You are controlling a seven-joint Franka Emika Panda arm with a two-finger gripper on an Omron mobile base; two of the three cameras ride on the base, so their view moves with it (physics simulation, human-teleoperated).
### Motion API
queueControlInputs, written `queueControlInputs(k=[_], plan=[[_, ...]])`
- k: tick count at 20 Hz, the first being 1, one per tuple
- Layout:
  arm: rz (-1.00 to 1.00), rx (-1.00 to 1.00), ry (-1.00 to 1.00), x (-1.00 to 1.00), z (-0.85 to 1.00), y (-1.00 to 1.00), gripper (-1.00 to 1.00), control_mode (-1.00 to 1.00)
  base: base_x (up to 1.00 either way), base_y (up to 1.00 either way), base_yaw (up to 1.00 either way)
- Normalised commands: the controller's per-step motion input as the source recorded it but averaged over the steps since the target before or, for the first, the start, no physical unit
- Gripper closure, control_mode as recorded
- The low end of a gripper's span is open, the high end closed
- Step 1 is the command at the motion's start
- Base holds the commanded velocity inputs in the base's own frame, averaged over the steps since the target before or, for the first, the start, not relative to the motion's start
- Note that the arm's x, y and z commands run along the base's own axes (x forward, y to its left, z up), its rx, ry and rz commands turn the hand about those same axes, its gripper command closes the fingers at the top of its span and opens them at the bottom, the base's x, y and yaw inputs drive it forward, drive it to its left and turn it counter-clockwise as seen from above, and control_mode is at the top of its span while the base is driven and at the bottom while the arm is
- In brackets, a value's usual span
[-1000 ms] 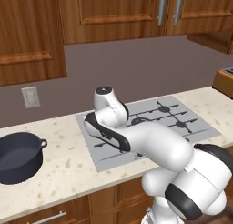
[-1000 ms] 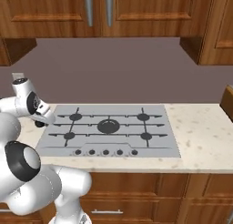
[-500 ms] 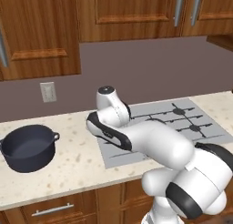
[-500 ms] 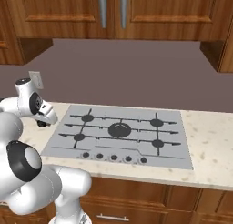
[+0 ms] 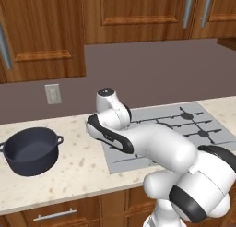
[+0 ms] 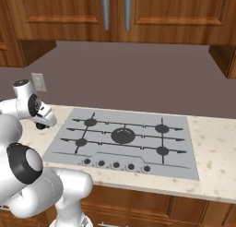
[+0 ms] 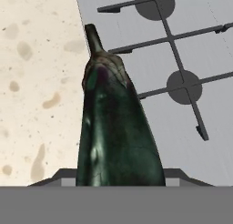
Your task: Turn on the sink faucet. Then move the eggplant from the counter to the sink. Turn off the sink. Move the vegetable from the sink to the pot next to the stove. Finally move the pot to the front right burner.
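Beige speckled table (image 5: 78, 168), with the eggplant hanging in the end effector beside the stove.

Left base view: the pot (image 5: 30, 151) is sitting on the table at the left, well apart from the stove (image 5: 193, 124), while the white arm is folding low over the stove's left edge. Right base view: the stove (image 6: 124, 140) is lying flat in the table (image 6: 216, 166), its black burners bare, and the arm's wrist is hovering at its left edge near a wall outlet (image 6: 39, 81). Hand view: the eggplant (image 7: 116, 132) is rising from between the fingers, stem pointing away, hanging over the seam where table (image 7: 36, 82) is meeting stove (image 7: 182, 45); the end effector is clasping it, fingertips hidden behind it.
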Motion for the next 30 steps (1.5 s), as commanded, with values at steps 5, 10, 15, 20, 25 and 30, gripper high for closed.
queueControlInputs(k=[5, 10, 15, 20, 25, 30], plan=[[0.00, 0.00, 0.00, 0.00, 0.00, 0.00, 1.00, 1.00, 0.04, -0.01, 0.02], [0.00, 0.00, -0.01, -0.09, -0.01, 0.10, 1.00, -1.00, 0.00, 0.00, 0.00], [0.00, 0.00, -0.02, -0.07, 0.09, 0.65, 1.00, -1.00, 0.00, 0.00, 0.00], [0.00, 0.00, -0.01, 0.00, 0.25, 0.85, 1.00, -1.00, 0.00, 0.00, 0.00], [0.00, 0.00, 0.00, 0.00, 0.27, 0.84, 1.00, -1.00, 0.00, 0.00, 0.00], [0.00, -0.02, 0.00, 0.00, 0.21, 0.66, 1.00, -1.00, 0.00, 0.00, 0.00]])
